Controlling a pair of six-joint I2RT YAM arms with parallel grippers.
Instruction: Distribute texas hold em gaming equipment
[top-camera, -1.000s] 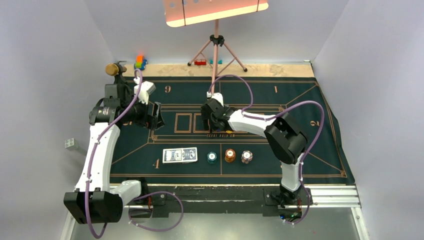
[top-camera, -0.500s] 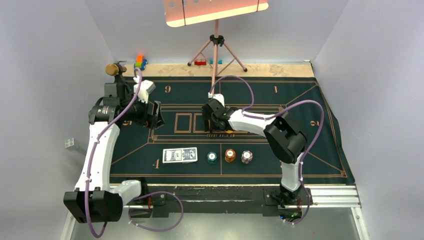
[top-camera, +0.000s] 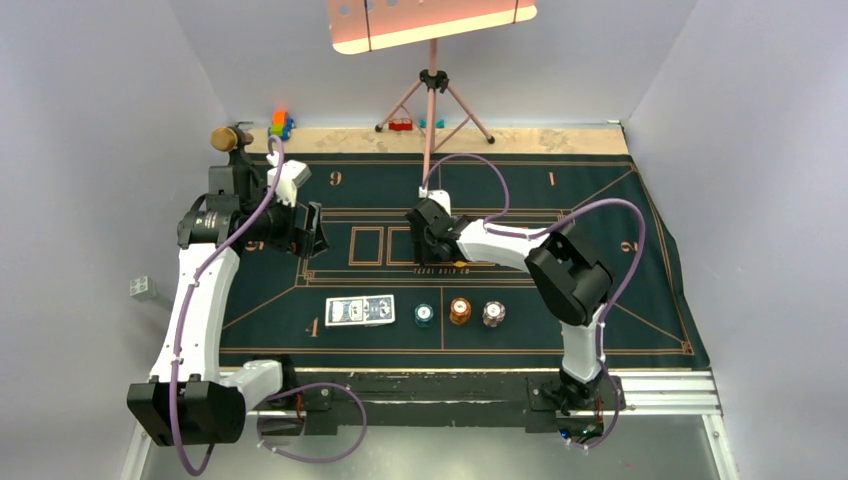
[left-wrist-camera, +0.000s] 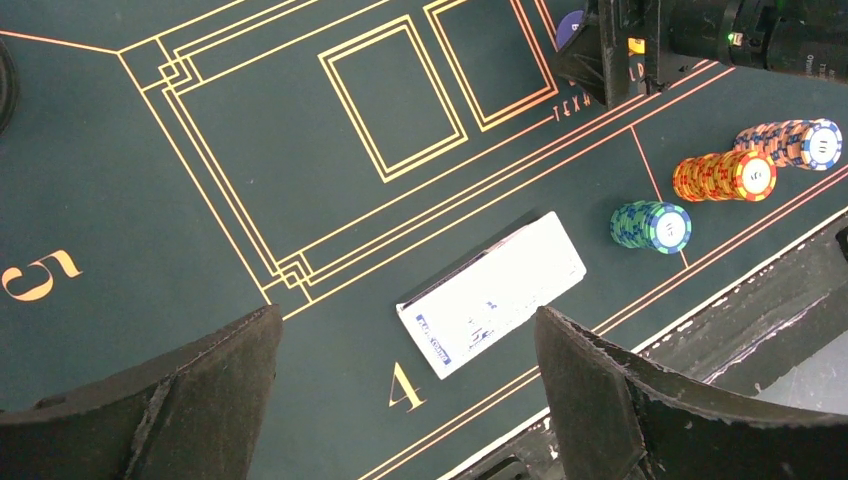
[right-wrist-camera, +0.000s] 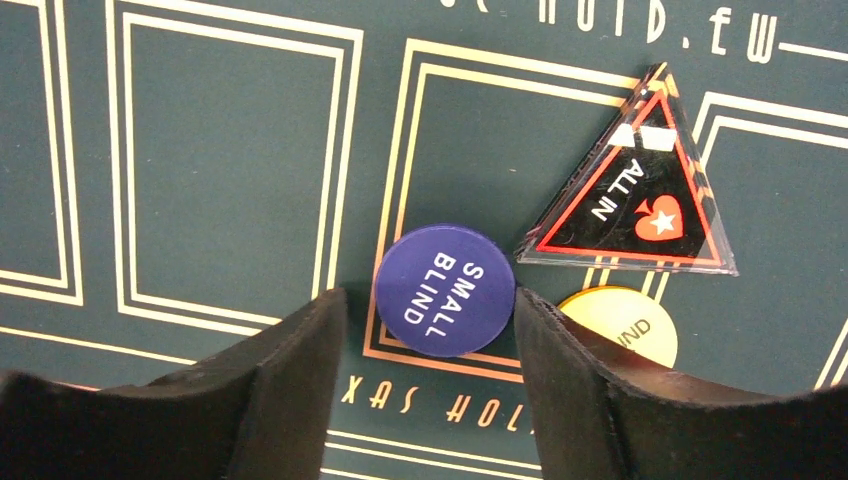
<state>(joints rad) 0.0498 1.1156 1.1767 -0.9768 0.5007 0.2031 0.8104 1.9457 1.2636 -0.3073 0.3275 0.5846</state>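
In the right wrist view a dark blue round chip marked SMALL BLIND (right-wrist-camera: 445, 290) lies flat on the green felt between the fingers of my right gripper (right-wrist-camera: 430, 295). The right finger touches its edge, while a small gap remains at the left finger, so the jaws are open. A yellow chip (right-wrist-camera: 620, 325) is partly hidden behind the right finger. My left gripper (left-wrist-camera: 405, 312) hangs wide open and empty above the deck of cards (left-wrist-camera: 495, 293). Teal (top-camera: 425, 315), orange-brown (top-camera: 460, 311) and whitish (top-camera: 493, 314) chip stacks stand in a row right of the cards (top-camera: 360, 310).
A clear triangular ALL IN marker (right-wrist-camera: 635, 205) lies just beyond the blue chip. The green felt mat (top-camera: 600, 200) covers the table. A gold-headed microphone (top-camera: 230, 137) and toy blocks (top-camera: 281, 124) sit at the back left, a tripod (top-camera: 433, 100) at the back middle.
The right gripper's jaws have narrowed around the blue chip, and its wrist has crept slightly right. The left arm has not moved.
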